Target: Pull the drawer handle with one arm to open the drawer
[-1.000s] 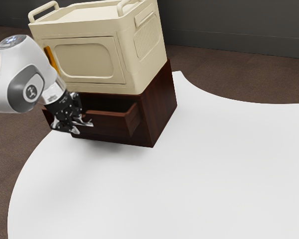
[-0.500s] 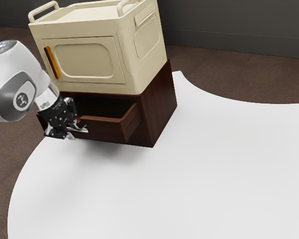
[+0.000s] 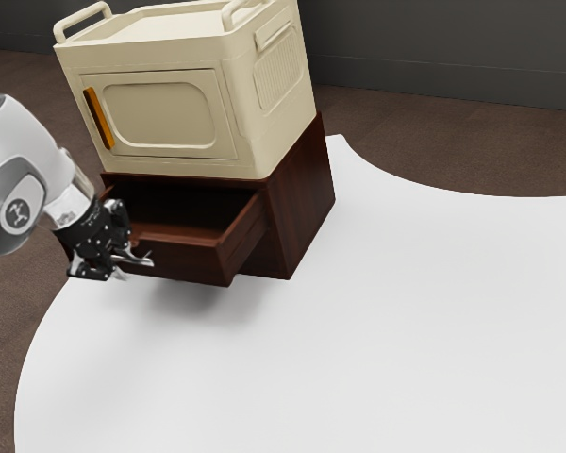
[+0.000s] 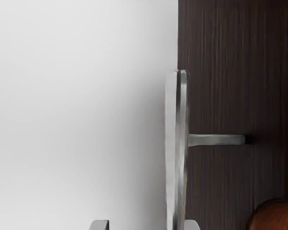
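Near the counter's pointed far corner stands the dark wooden cabinet, and its drawer is open! From the exterior view, we're looking over the drawer's front into a reddish-brown interior, with the bottom and the side walls in sight. Up on the cabinet sits the cream box, its front door shut, orange handle towards the exterior view's left, two raised grips on top; what's inside that box, nobody can tell.

Now to the claw, down at the drawer's front beside the counter's curved edge on the exterior view's left. It's open, its fingertips apart, with the drawer handle between them! The wrist view brings out the detail: the handle is a long silvery bar, joined to the dark, grained drawer front by a slim stem. One fingertip is right by the bar on the drawer's side, the other across a clear gap over the white counter. Close to the drawer front's upper edge, the wrist view also picks up a rounded reddish-brown shape.
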### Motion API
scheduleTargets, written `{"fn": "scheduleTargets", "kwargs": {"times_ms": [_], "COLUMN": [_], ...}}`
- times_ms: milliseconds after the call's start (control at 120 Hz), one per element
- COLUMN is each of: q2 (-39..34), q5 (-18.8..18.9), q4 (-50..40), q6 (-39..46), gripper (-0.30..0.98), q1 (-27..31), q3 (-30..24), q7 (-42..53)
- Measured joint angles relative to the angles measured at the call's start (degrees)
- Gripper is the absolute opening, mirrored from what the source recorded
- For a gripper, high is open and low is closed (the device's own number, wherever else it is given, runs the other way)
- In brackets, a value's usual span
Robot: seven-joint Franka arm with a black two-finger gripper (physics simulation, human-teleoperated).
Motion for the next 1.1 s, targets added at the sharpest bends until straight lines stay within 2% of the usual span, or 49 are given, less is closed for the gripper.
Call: {"fn": "scheduleTargets", "kwargs": {"times_ms": [717,1100], "q2": [-6.9,-8.1], "q5": [0.3,3.0], "q4": [-7.0,-5.9], "q6": [1.8,1.9], "gripper": [0.12,0.16], "q1": [0.2,-0.3], "q3": [0.4,0.9], "q7": [-0.1,0.1]}}
